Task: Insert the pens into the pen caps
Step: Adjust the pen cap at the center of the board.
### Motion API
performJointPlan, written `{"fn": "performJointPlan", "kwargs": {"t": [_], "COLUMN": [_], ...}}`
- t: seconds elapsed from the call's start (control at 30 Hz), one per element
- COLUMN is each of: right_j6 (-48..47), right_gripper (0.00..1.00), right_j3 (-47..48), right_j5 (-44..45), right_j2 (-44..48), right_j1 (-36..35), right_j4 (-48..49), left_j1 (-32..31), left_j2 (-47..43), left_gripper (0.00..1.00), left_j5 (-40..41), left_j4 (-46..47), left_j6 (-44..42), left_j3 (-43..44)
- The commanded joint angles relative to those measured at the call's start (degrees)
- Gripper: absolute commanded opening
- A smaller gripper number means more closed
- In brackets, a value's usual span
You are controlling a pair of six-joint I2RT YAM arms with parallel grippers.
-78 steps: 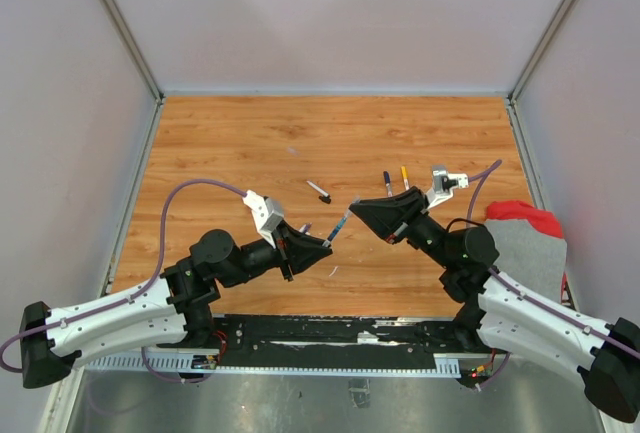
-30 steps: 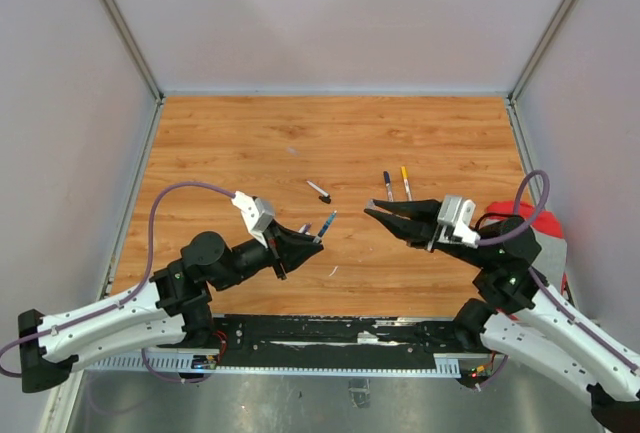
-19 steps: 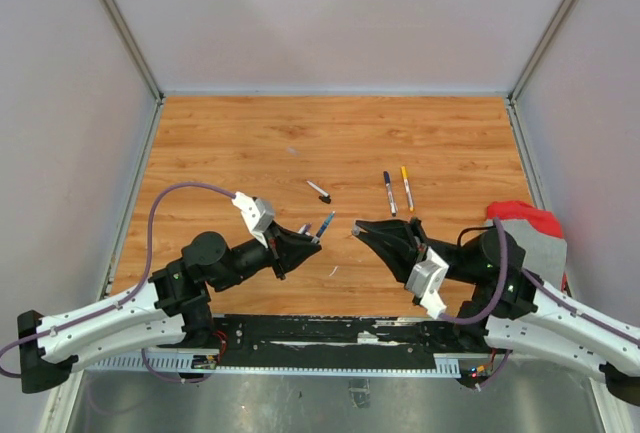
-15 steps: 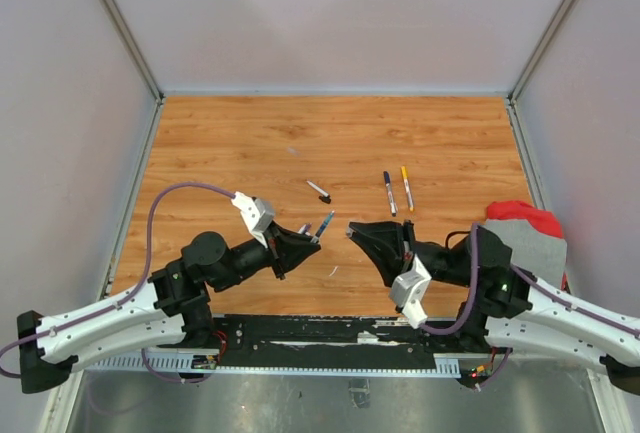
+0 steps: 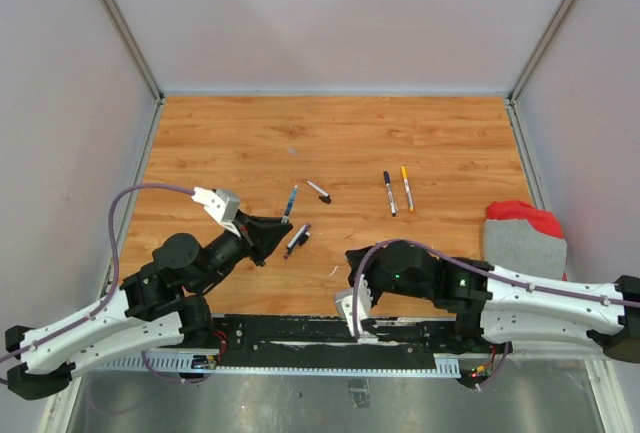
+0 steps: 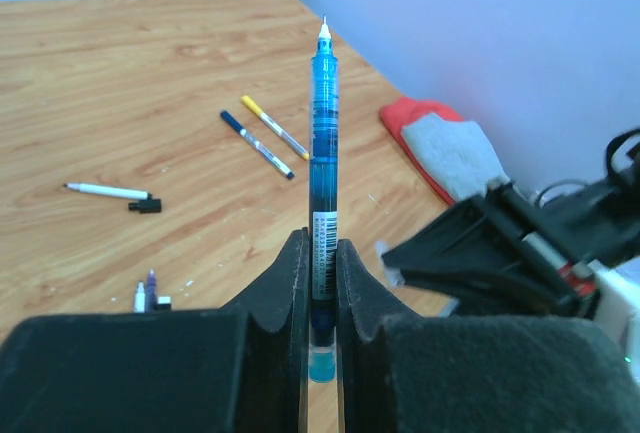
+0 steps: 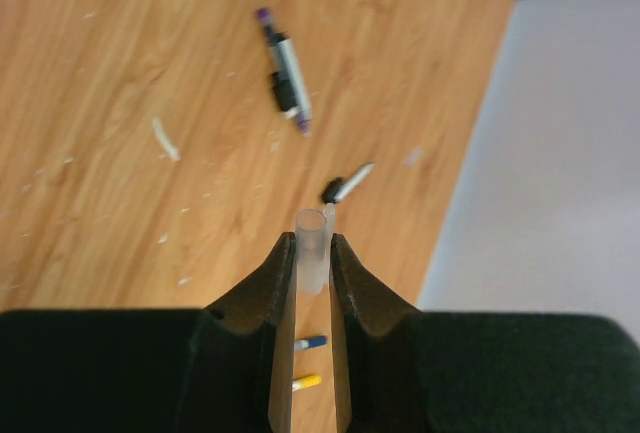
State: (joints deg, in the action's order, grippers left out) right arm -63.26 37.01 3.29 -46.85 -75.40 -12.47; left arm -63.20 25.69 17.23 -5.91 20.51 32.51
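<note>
The left arm reaches in high over the near left part of the wooden desk (image 5: pixel 220 143). Its tool (image 6: pixel 320 248) is pressed together on the lower end of a translucent blue pen (image 6: pixel 323 123), whose bare white tip points straight out past the fingers, clear of the desk.

Just right of that tool, a purple-tipped pen (image 5: pixel 298 238) lies flat on the wood. A little farther back lies a slim white pen (image 5: pixel 316 188), with a small black cap (image 6: pixel 143 206) just beside one end; whether the two touch cannot be told.

Right of centre, near the front edge, the right arm is folded low across the desk. Its tool (image 7: pixel 311 238) pinches a short clear cap (image 7: pixel 311 258) between its two fingers, the cap's open mouth poking out past the fingertips. The blue pen and the clear cap are apart, each in its own tool.

Farther back and to the right, a blue-capped pen (image 5: pixel 388 193) and a yellow-capped pen (image 5: pixel 406 188) lie near each other, almost parallel. At the desk's right edge sits a red and grey cloth (image 5: pixel 522 233).
</note>
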Motion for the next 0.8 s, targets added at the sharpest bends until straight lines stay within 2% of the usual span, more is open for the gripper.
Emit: {"fn": "performJointPlan", "kwargs": {"t": [0.0,0.2,0.43,0.77], "right_j6": [6.95,10.88,12.84,11.32], "right_gripper": [0.02,0.04,0.07,0.16], "right_j3": [3.15,4.89,7.47,12.11], "right_j5": [0.09,0.16,-5.03,-7.58], "right_j2": [-5.79,-17.80,-31.73,-41.83], "right_j1": [-0.58,-0.03,5.26,6.90], "right_j4": [-10.05,-11.94,-10.84,-14.60], "left_j1": [-0.46,-0.44,-0.50,-0.50], "left_j2": [-2.12,-3.47,-4.07,-5.40], "left_gripper": [0.00,0.00,0.01,0.01], "left_j5": [5.41,5.70,5.86,6.21], "left_j4": [-3.92,-5.45,-6.57,-7.45], "left_j6": [0.11,0.42,0.36,1.03], "left_j3": [2.21,2.48,3.17,2.99]}}
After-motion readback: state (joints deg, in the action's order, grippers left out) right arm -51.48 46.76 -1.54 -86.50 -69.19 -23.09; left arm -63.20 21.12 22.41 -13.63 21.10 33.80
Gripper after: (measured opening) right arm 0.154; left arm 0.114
